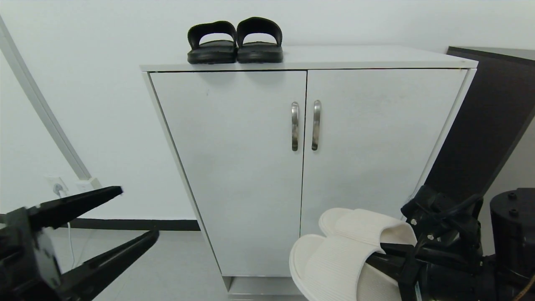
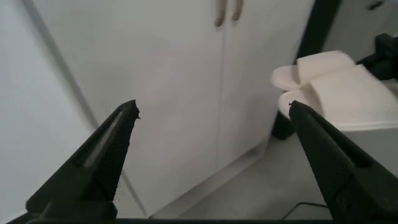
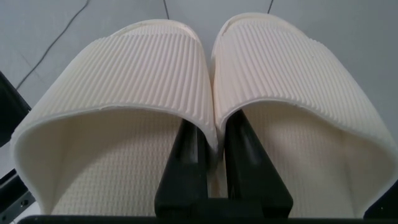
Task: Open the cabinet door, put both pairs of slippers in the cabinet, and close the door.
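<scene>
White cabinet doors [image 1: 234, 167] are unopened; your right gripper [image 3: 214, 155], jaws nearly closed, pinches the cream ribbed foam slippers [image 1: 355, 246]; your left gripper [image 1: 139, 212] gapes wide, empty; you'd best grip a steel door handle [image 1: 295, 125] next.

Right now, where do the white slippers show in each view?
Head view: white slippers, lower right, before the cabinet's right door.
Left wrist view: beyond the open left gripper, beside that same door.
Right wrist view: up close, side by side, the right gripper clamping their inner walls.
Shared landmark: the cabinet handles, in the head and left wrist views.
</scene>
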